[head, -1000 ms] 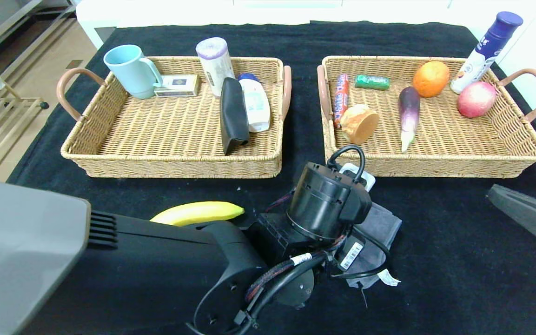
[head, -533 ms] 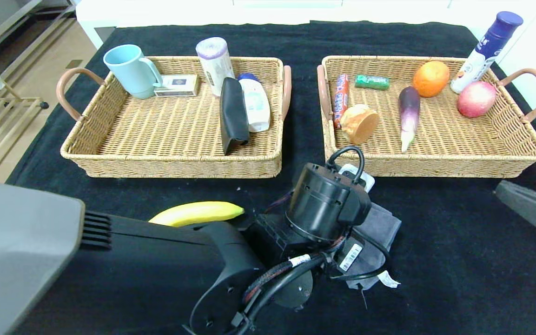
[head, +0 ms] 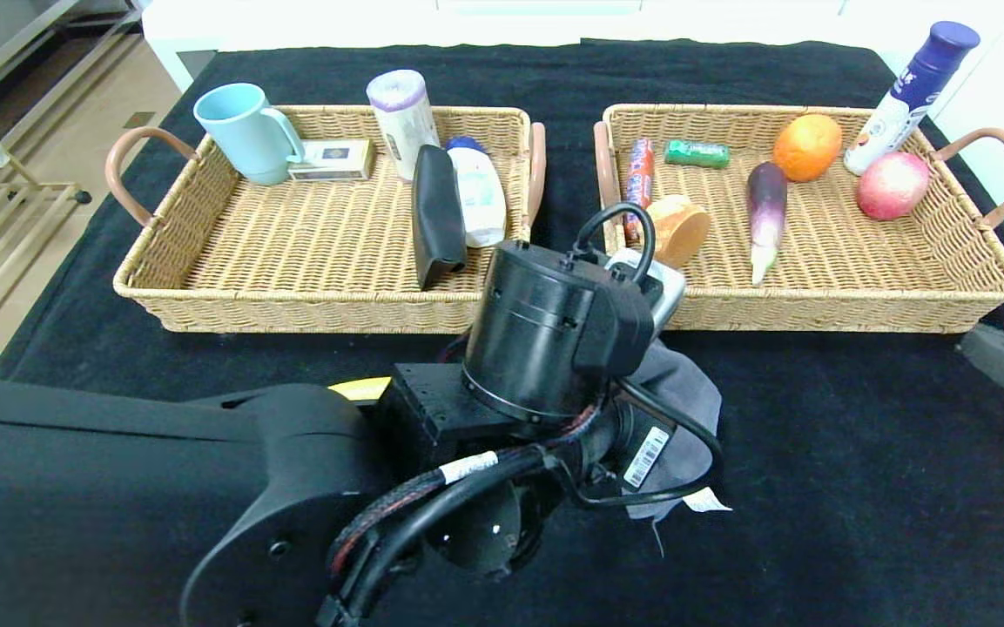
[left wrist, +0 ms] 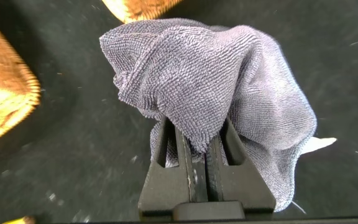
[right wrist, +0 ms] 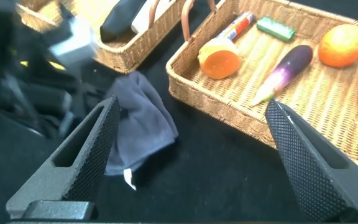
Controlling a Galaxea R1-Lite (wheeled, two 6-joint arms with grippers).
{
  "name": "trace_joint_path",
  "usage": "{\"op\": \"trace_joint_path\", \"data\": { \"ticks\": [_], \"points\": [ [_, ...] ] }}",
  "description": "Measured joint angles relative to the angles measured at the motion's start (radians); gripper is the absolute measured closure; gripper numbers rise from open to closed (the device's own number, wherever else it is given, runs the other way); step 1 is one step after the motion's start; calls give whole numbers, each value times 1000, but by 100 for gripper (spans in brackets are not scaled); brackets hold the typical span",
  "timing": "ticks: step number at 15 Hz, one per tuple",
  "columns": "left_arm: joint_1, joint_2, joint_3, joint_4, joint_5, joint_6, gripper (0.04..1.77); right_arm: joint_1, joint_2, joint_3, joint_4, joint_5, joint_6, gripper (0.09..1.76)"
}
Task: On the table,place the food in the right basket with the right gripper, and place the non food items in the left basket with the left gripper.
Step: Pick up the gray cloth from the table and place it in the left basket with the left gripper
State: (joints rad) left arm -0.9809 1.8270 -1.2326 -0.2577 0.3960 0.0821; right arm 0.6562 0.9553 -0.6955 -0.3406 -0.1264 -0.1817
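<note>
My left gripper [left wrist: 199, 134] is shut on a grey cloth [left wrist: 204, 68], which hangs bunched from its tips above the black table. In the head view the cloth [head: 684, 392] droops below the left wrist, in front of the gap between the left basket [head: 327, 313] and the right basket [head: 832, 313]. The left arm hides most of a yellow banana [head: 360, 388]. My right gripper [right wrist: 194, 109] is open and holds nothing, well above the table's right side. A blue-and-white bottle [head: 911, 96] stands at the right basket's far right corner.
The left basket holds a cup [head: 245, 131], a box, a roll, a black case [head: 437, 218] and a white bottle. The right basket holds a sausage, bread [head: 680, 228], an eggplant [head: 765, 213], an orange and an apple [head: 892, 185].
The left arm has risen with the cloth and moved toward the baskets, now covering most of the banana. The right gripper has barely moved.
</note>
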Motion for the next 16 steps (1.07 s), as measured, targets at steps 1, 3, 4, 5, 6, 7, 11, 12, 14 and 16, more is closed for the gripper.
{"op": "trace_joint_path", "data": {
  "ticks": [1,3,4,5,6,7,11,12,14,16],
  "points": [
    [-4,-19,7,2,0,-3,159,0,4,1,0,0,0,14],
    [-7,-59,17,4,1,-5,159,0,12,2,0,0,1,14],
    [-7,-79,25,6,2,-4,159,0,15,3,0,0,2,14],
    [-3,-98,31,7,3,-5,159,0,19,3,-1,0,2,14],
    [2,-117,36,9,7,-5,159,0,24,5,0,0,2,14],
    [11,-138,40,10,9,-5,159,0,30,7,-1,-1,2,14],
    [67,-198,55,9,13,-2,159,0,51,15,-2,-2,2,14],
    [82,-208,57,8,13,-2,159,0,53,16,-2,-2,2,14],
    [114,-228,59,10,13,0,159,0,56,17,-2,-1,2,14],
    [150,-246,58,11,11,3,159,0,59,18,-2,-2,2,14]
  ]
}}
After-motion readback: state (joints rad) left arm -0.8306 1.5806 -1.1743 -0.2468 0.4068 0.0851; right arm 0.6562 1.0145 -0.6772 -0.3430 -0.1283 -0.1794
